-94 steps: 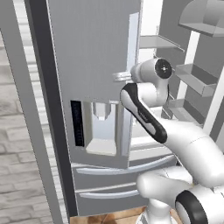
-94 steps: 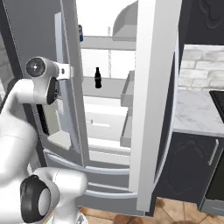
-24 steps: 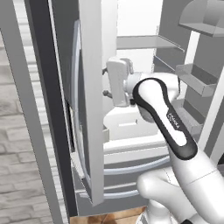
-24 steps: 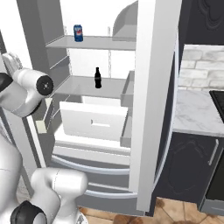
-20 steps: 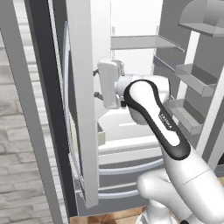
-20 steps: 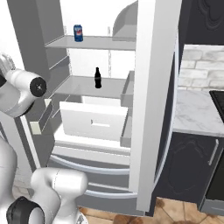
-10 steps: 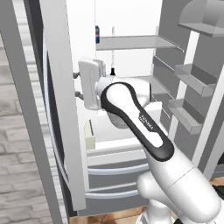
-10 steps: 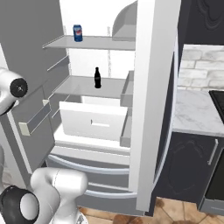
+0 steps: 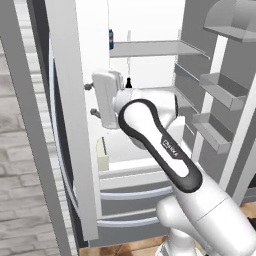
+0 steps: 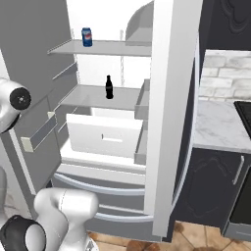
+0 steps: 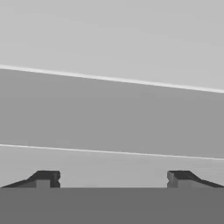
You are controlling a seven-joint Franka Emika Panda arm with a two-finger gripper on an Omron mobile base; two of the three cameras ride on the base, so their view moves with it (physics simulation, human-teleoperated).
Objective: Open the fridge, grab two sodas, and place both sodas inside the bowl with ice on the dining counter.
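Hand (image 11: 113,178) wide open, empty, facing fridge (image 9: 65,125) door

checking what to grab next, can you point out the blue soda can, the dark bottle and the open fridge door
blue soda can (image 10: 87,37), right base view, middle of its body
dark bottle (image 10: 109,88), right base view, its body
fridge door (image 10: 170,98), right base view, pale inner edge
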